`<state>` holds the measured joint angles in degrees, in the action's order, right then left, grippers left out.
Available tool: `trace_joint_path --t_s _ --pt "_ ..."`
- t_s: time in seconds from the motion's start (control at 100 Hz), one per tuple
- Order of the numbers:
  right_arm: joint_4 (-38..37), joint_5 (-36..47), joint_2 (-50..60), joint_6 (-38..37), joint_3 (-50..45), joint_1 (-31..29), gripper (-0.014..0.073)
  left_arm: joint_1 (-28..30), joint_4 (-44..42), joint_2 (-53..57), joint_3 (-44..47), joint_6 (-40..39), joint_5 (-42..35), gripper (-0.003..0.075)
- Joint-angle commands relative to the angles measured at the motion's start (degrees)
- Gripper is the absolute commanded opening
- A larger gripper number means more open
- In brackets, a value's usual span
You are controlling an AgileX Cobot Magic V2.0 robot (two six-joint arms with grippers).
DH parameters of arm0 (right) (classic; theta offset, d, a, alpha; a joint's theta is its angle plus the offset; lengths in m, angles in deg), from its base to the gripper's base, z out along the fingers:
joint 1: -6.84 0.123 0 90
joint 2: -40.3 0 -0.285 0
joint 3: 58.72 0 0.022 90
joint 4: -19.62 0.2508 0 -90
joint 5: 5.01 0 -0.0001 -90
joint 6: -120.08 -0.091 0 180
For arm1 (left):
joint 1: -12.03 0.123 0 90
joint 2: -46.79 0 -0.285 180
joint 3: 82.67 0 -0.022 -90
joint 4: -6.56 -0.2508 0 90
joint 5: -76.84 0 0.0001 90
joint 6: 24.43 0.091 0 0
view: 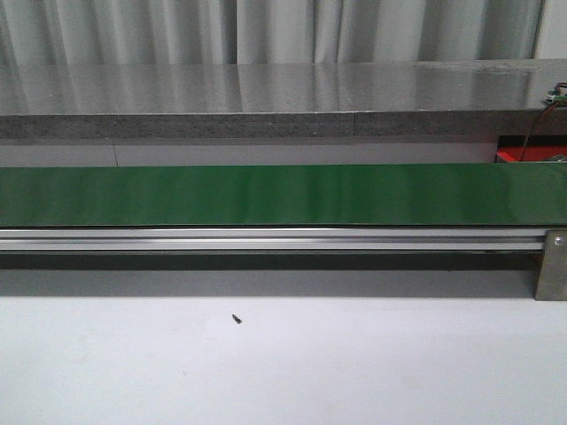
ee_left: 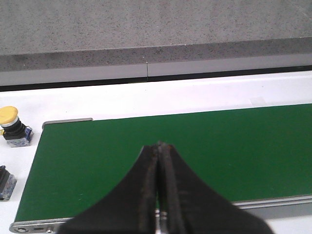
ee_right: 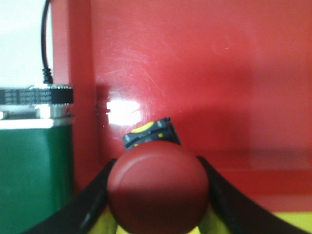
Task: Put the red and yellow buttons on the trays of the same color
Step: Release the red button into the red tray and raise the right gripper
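In the right wrist view my right gripper point(ee_right: 156, 165) is shut on a red button point(ee_right: 157, 192), its fingers pressed against both sides of the round cap. The button's black body point(ee_right: 151, 132) shows just past the cap. It hangs over the red tray point(ee_right: 195, 73), and a strip of the yellow tray point(ee_right: 292, 222) shows beside it. My left gripper point(ee_left: 158, 146) is shut and empty over the green belt point(ee_left: 195, 151). A yellow button point(ee_left: 9, 117) stands upright on the white table off the belt's end. Neither gripper shows in the front view.
A second button body point(ee_left: 6, 183), its cap cut off, lies near the yellow one. The green conveyor point(view: 283, 195) on its metal rail point(view: 266, 239) crosses the front view. A sliver of red tray point(view: 514, 157) and wires point(view: 536, 119) sit at far right. A black cable point(ee_right: 45, 39) runs by the belt's end roller point(ee_right: 36, 95).
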<state>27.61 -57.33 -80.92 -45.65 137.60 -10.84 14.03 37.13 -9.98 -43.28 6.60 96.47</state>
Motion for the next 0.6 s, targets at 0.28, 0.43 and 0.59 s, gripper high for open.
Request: trace_joint_path --t_s 0.28,0.43,0.59 --pt "1.16 4.74 -2.91 0.01 1.87 0.32 0.0256 -0.34 0.89 0.26 -1.56 0.03 -4.06 -0.002" --pt "1.16 4.53 -3.03 0.01 1.87 0.32 0.0269 -0.34 0.89 0.26 -1.56 0.03 -4.06 -0.002" --pt "1.16 2.48 -2.86 0.01 3.15 0.32 0.0474 -0.34 0.89 0.26 -1.56 0.03 -4.06 -0.002"
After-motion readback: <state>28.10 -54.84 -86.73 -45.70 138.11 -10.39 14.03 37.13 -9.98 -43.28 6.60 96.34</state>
